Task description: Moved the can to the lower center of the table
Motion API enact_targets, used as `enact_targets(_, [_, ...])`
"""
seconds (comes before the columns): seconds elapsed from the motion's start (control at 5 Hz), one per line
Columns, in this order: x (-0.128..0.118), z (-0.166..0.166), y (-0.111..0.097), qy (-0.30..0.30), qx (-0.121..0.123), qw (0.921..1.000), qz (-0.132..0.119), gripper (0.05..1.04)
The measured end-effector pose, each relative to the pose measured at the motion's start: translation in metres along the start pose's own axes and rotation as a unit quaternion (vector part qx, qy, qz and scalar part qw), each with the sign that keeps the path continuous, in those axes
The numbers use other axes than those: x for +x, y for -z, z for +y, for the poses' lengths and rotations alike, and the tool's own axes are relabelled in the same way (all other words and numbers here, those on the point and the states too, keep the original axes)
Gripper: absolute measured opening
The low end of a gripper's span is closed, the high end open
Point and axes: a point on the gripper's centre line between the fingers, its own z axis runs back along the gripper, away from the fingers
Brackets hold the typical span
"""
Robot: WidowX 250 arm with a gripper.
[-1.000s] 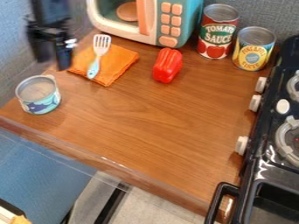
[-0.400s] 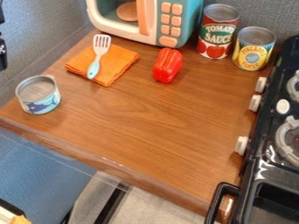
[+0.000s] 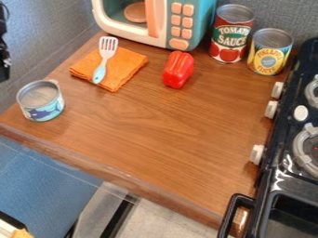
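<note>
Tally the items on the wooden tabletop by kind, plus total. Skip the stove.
Cans: 3 (blue can, red can, yellow can)
Red pepper: 1
Slotted utensil: 1
Orange cloth: 1
Toy microwave: 1
Total: 7

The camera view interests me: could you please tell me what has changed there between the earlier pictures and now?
The pincer has moved left, from beside the orange cloth to the view's left edge, edging slightly back in most recently. Nothing was visibly taken hold of or let go. The short blue-labelled can, red pepper, spatula and cloth stayed put.
</note>
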Motion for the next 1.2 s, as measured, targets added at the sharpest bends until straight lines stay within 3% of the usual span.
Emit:
enact_targets(0.4, [0.011, 0.0, 0.022, -0.031, 0.031, 0.9988, 0.02, 1.001])
enact_targets(0.6, [0.017, -0.006, 0.031, -0.027, 0.041, 0.9981, 0.038, 1.0])
enact_targets(0.8, [0.018, -0.007, 0.033, -0.034, 0.043, 0.9976, 0.041, 1.0])
enact_targets(1.2, [0.022, -0.052, 0.038, -0.014, 0.008, 0.9989, 0.043, 1.001])
